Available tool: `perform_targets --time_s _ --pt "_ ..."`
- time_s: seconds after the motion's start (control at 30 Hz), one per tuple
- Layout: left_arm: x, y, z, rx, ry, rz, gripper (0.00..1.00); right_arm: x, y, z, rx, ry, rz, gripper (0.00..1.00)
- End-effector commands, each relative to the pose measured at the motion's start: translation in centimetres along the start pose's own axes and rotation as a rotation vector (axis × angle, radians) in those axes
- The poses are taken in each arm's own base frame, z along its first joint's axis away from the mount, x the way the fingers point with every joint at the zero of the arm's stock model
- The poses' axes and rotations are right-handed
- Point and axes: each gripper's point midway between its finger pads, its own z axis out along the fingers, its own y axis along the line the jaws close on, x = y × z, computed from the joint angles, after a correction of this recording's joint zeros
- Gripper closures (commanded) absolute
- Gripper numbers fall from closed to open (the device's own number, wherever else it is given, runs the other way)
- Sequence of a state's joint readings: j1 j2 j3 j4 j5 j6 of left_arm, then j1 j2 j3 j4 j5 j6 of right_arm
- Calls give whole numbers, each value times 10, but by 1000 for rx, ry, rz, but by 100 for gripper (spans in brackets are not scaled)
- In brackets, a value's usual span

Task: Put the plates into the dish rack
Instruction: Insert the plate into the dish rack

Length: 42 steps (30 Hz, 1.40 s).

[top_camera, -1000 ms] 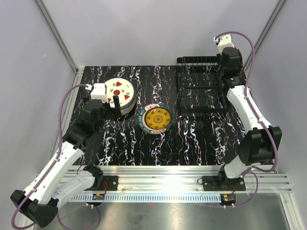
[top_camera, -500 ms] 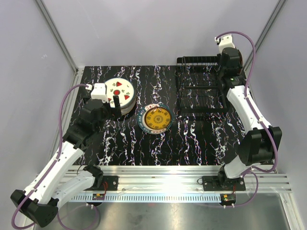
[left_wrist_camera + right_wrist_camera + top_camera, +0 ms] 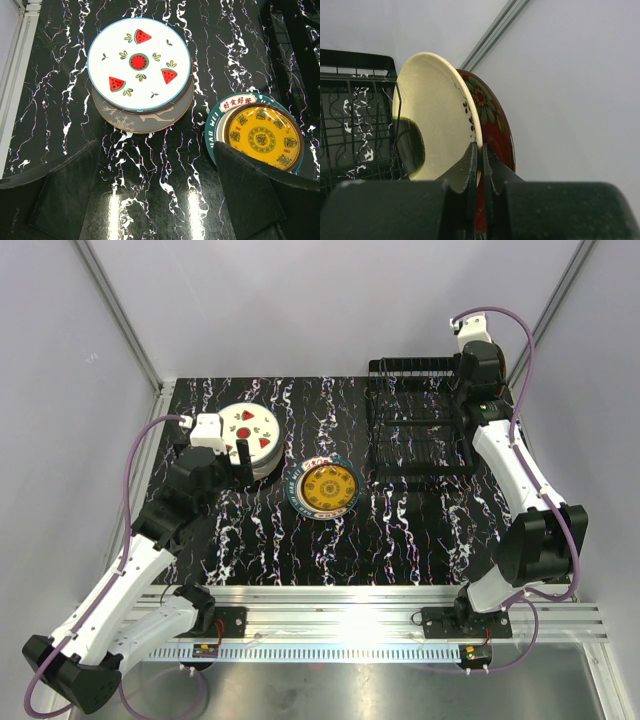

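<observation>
A white watermelon plate (image 3: 139, 64) tops a stack over a brown plate (image 3: 150, 120) at the table's left (image 3: 248, 427). A teal-rimmed yellow plate (image 3: 260, 135) lies at mid-table (image 3: 322, 488). My left gripper (image 3: 156, 152) is open and empty, well above the table just in front of the stack (image 3: 243, 462). My right gripper (image 3: 482, 150) is shut on the rim of a cream plate (image 3: 435, 115) standing upright at the far right end of the black dish rack (image 3: 420, 435). A red floral plate (image 3: 495, 120) stands right behind the cream one. The right arm hides both in the top view.
The rack's wire prongs (image 3: 350, 125) run to the left of the held plate. Grey enclosure walls and a metal post (image 3: 495, 30) stand close behind the rack. The black marbled table (image 3: 400, 540) has an aluminium rail along its near edge.
The right wrist has shifted very slightly at the rack's far end. The left arm and the plates on the table have not moved.
</observation>
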<state>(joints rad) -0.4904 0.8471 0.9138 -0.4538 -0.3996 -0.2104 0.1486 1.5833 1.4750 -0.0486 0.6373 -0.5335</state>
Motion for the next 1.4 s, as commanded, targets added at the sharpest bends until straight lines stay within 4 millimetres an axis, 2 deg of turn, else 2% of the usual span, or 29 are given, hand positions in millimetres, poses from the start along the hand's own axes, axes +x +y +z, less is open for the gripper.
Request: perform_targets --time_s 0.0,0.4,0.47,0.77,1.07,1.37 --pt "-15 -6 0 24 -49 -22 1 23 22 -4 -77 69 -29 92" --pt "-13 -7 1 26 -43 -20 1 16 18 -6 -80 62 -17 85" --pt "-13 -7 1 26 -42 -19 1 15 19 -6 -81 64 -19 79" --pt "-12 -7 2 26 -38 -15 1 5 11 -7 -70 53 -12 71" --pt "-11 -7 2 24 -35 -15 1 1 6 -9 -60 49 -14 71" --pt "-11 -8 3 25 -33 -15 1 -8 -3 -13 -49 36 -7 81"
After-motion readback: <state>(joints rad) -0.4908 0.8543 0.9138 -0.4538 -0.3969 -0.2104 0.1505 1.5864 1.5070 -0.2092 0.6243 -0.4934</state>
